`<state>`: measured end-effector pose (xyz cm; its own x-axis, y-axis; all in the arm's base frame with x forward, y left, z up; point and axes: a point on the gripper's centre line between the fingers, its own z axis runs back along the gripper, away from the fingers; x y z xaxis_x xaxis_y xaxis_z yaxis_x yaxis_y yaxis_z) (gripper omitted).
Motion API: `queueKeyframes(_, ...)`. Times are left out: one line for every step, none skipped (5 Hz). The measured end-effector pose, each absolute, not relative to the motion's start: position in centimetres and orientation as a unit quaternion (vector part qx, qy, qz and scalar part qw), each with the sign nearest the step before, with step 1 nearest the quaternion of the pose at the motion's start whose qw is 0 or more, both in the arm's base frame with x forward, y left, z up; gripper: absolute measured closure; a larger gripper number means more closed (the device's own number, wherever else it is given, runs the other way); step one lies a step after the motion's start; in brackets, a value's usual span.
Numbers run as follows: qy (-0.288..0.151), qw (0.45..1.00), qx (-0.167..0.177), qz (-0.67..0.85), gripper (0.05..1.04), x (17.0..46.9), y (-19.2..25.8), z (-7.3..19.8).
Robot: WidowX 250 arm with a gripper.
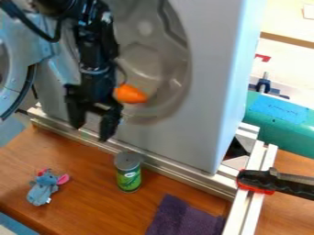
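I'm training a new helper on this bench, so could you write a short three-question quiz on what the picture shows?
1. Multiple choice: what stands on the wood between the plush toy and the purple cloth?
A) a bowl
B) a can
C) a spoon

2. True or false: the gripper is open, with nothing between its fingers.

3. Fill in the colour: the thing seen at the machine's round opening, beside the arm, is ____.

Key: 1 B; 2 true; 3 orange.
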<state>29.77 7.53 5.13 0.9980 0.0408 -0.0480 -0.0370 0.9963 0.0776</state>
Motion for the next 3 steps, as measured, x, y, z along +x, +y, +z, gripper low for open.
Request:
queueKeyframes(-0.093, 0.995, 0.041, -0.001, 0.083, 31.8, 7.1, 9.8)
queueKeyframes(-0.146, 0.987, 0.043, -0.042, 0.082, 33.1, 7.1, 11.0)
queueKeyframes(-0.138, 0.987, 0.06, -0.054, 0.083, 33.9, 8.4, 10.9)
